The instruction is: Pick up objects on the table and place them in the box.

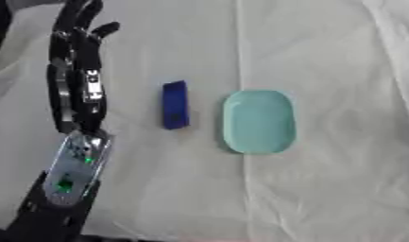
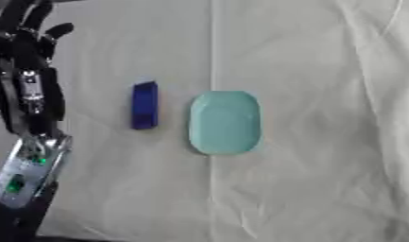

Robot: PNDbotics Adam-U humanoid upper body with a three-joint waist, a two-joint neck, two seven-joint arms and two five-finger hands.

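White cloth, creased and with a long fold running up its middle, covers the table (image 1: 339, 198) from edge to edge, and only two things lie on it. Near the centre is a small blue block (image 1: 175, 105), narrow and upright in the view, lying flat with its long sides running away from the robot. Just beside it on the right, apart by a thin strip of cloth, sits a pale green rounded square tray (image 1: 259, 121), shallow, with a low raised rim; this looks like the container the task calls a box, though it is more a dish than a box. The block looks rigid and light, probably plastic or painted wood, with flat smooth faces that could slide on the cloth if nudged from one side. Its two long faces seem the sensible place to take hold, thumb on one and fingers on the other, coming down from above, since its short ends offer less surface. It does not look fragile. The left hand (image 1: 75, 52) is up on the left side, well apart from the block, with fingers stretched out and relaxed, pointing toward the far edge, and it holds and touches nothing. The right hand shows in neither view. The block is not yet in the tray.
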